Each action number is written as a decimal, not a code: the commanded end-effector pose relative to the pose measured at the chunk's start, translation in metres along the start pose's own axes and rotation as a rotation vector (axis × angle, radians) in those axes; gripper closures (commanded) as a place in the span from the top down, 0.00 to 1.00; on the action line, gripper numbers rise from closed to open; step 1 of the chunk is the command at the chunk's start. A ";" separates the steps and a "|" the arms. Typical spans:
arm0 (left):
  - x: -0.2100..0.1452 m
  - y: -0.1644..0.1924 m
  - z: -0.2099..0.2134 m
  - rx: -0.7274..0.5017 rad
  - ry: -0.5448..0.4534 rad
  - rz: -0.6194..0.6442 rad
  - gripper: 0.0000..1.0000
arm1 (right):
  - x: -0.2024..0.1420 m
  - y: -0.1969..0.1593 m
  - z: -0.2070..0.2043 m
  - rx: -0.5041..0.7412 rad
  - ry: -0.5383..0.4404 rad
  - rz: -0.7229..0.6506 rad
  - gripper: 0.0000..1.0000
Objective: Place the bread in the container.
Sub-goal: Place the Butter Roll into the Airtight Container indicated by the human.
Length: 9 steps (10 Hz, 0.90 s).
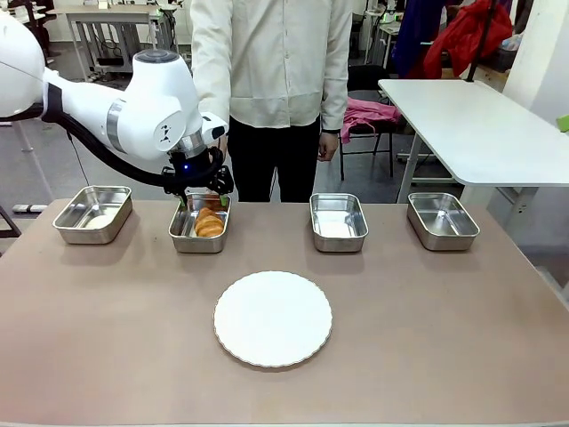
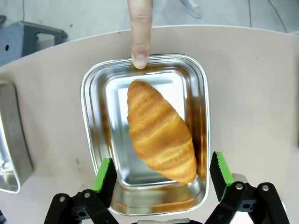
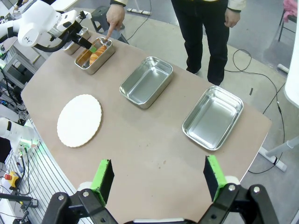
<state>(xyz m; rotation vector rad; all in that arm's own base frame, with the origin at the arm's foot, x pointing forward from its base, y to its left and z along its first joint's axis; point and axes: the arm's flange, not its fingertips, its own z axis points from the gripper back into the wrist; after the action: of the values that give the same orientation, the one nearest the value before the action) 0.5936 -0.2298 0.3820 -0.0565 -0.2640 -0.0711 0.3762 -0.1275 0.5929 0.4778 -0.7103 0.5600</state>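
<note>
Bread lies diagonally inside container, 2nd of 4 trays from robot's left. Left gripper hovers above, jaws wide, empty (person's finger touches far rim). Placement looks done; next, lift clear.

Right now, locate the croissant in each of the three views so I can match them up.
Front view: the croissant lies in the second tray from the left, below the left arm's jaws.
Left wrist view: centre, diagonal in the tray.
Right wrist view: upper left.
Shared landmark: the person's pointing finger at that tray's rim.
</note>
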 end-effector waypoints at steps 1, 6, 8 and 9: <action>0.001 0.004 -0.002 0.005 -0.001 0.002 1.00 | 0.001 -0.001 0.001 0.015 -0.026 0.009 1.00; -0.034 0.007 0.040 0.043 -0.081 0.029 1.00 | 0.001 -0.001 0.001 0.015 -0.026 0.009 1.00; -0.070 0.024 0.081 0.047 -0.135 0.071 1.00 | 0.001 -0.001 0.001 0.015 -0.026 0.009 1.00; -0.105 0.033 0.089 0.054 -0.151 0.103 1.00 | 0.001 -0.001 0.001 0.015 -0.026 0.009 1.00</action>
<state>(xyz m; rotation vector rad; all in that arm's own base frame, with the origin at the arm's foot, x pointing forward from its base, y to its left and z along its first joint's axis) 0.5126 -0.1994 0.4458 -0.0414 -0.3722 0.0006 0.3762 -0.1275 0.5930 0.4776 -0.7102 0.5600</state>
